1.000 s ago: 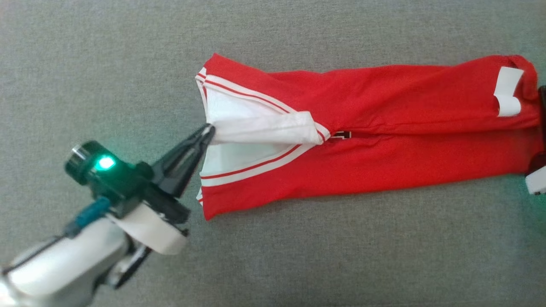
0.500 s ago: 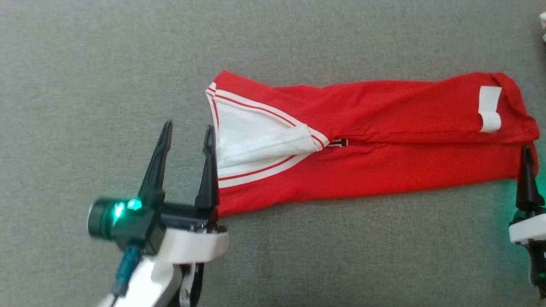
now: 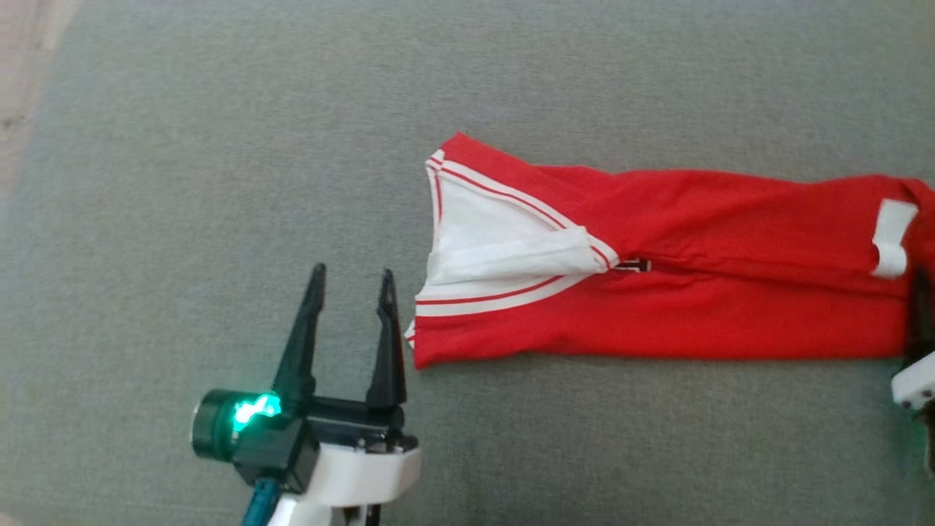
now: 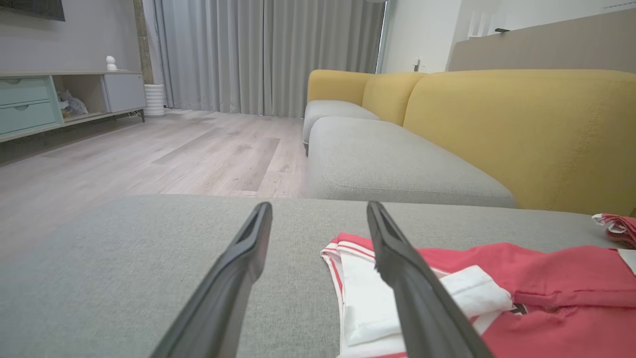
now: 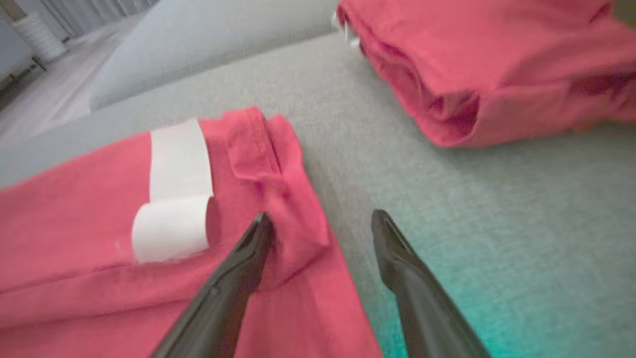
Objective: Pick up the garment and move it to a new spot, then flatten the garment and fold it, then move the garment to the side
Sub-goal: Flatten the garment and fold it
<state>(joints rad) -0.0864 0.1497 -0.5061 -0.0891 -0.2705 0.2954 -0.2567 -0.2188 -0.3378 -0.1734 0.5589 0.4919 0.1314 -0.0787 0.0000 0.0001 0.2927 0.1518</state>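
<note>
Since the earlier frames, the left gripper (image 3: 352,270) has released the white fold it was pinching and has drawn back from the garment (image 3: 694,307). The head camera has also shifted, so the garment's change of place in the picture is not a move of the garment.

Left gripper: fingers spread wide and parallel, nothing between them. It stands just beside the garment's lower left corner, with a narrow strip of grey cushion (image 3: 219,183) showing between the nearer fingertip and the cloth. In the left wrist view, one finger crosses in front of the white panel.

Right gripper (image 5: 322,215): fingers spread wide, gripping nothing. One fingertip lies against the bunched red hem at the garment's right end; the other is over bare cushion.

Garment: red, folded lengthwise into a long band, lying flat on the cushion. The left end shows a white panel with red-and-white striped trim; a white strip (image 3: 891,237) lies near the right end.

A second red garment (image 5: 497,64), folded, lies apart from the first beyond its right end.
</note>
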